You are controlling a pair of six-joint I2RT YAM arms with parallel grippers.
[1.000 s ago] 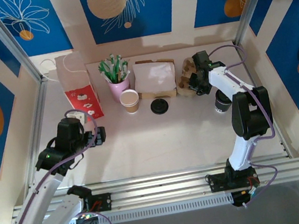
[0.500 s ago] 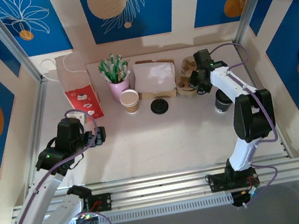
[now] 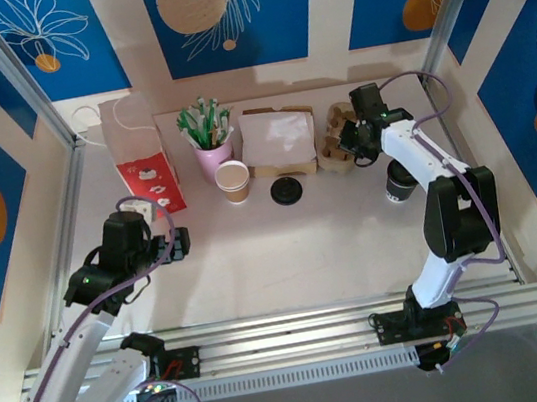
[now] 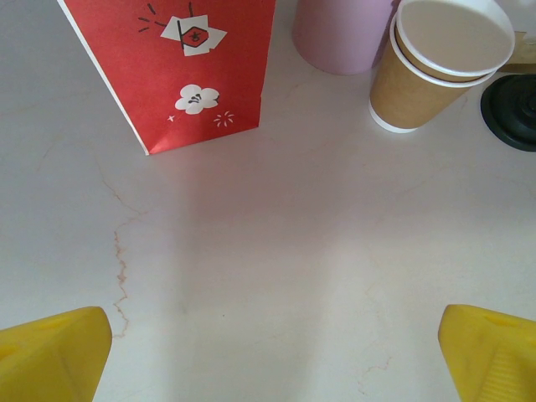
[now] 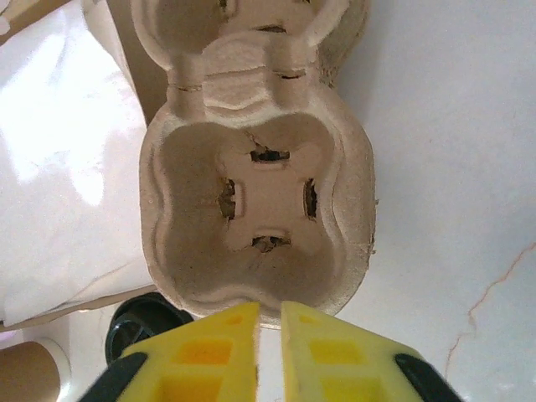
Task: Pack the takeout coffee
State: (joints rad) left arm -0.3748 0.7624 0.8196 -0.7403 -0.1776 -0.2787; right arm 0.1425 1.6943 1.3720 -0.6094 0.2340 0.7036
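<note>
At the far right of the white tabletop (image 3: 256, 253), the right end effector (image 5: 268, 335) has its yellow fingers almost together above the near rim of a moulded brown pulp cup carrier (image 5: 260, 209). The takeout coffee (image 3: 396, 184), a small black paper cup under a round black plastic lid, stands upright nearer the arm bases than the carrier. It is just beside the right arm and apart from the fingers.

Left of the carrier sits a cardboard box of white paper (image 3: 279, 137). In front of it lie a loose round black lid (image 3: 286, 191) and a lidless tan paper cup (image 4: 435, 71). A pink cup of green-white sticks (image 3: 209, 139) and a red and white paper bag (image 4: 193, 67) stand farther left. The left end effector (image 4: 276, 347) hovers before the bag, fingers spread wide, holding nothing.
</note>
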